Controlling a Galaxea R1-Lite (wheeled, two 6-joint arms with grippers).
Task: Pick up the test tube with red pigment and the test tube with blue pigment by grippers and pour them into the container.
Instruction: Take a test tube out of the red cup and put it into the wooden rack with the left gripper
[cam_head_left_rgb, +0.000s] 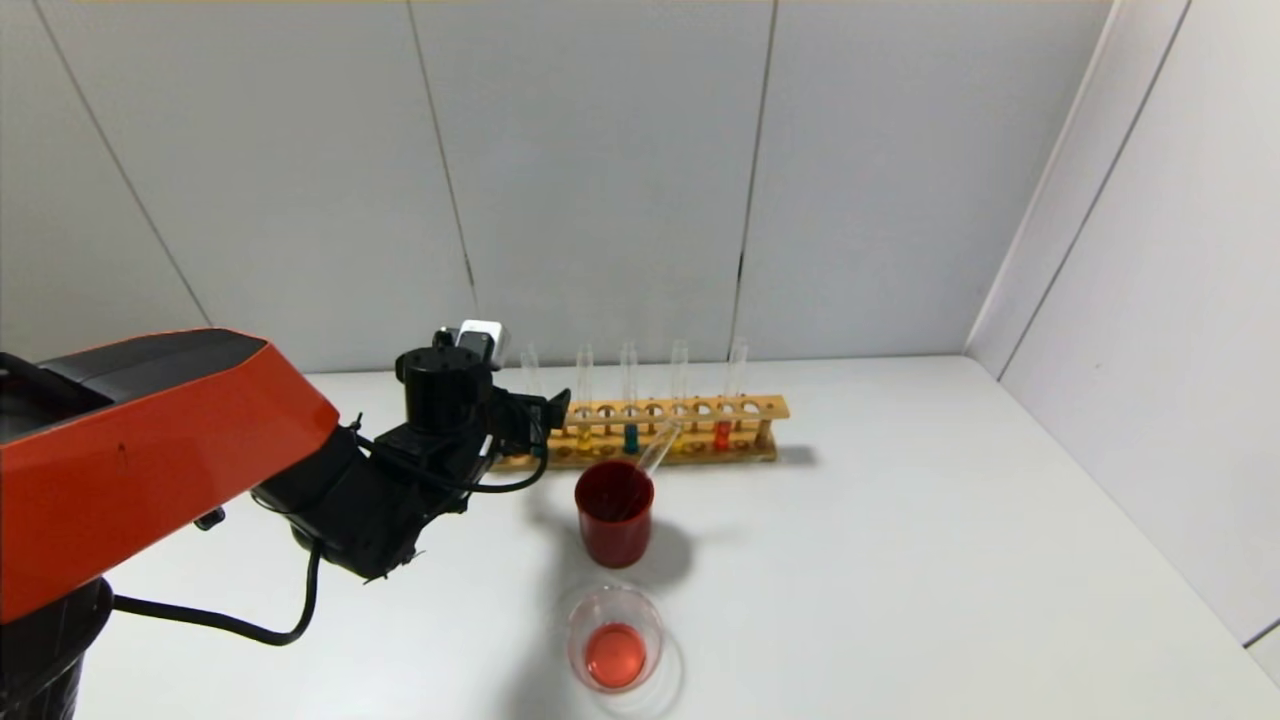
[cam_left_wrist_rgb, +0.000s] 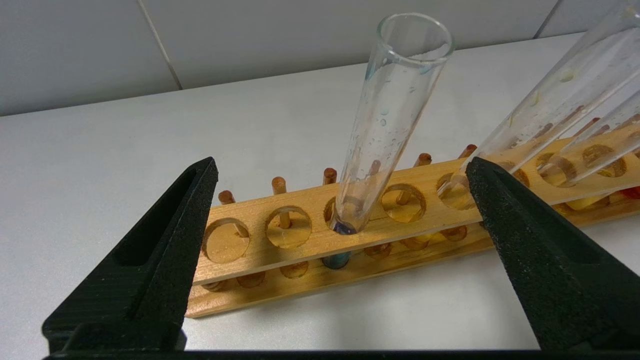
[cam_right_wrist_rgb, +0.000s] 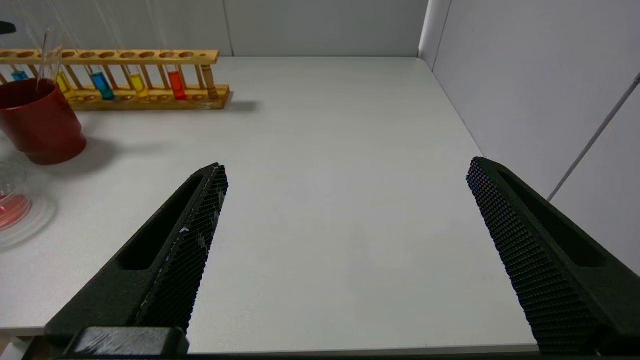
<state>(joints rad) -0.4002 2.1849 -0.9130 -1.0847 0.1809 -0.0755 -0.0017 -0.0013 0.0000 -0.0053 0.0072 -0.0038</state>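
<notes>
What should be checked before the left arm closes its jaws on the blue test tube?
1. Left gripper jaws open wide: ok.
2. Blue test tube between the jaws, standing in the wooden rack: ok.
3. Neighbouring tube free of the jaw on that side: not ok, it looks very close.
4. Beaker in place, already holding red liquid: ok.
5. Dark red cup, with an empty tube leaning in it, out of the pouring path: cannot tell.
6. Right gripper open and away from the rack: ok.
</notes>
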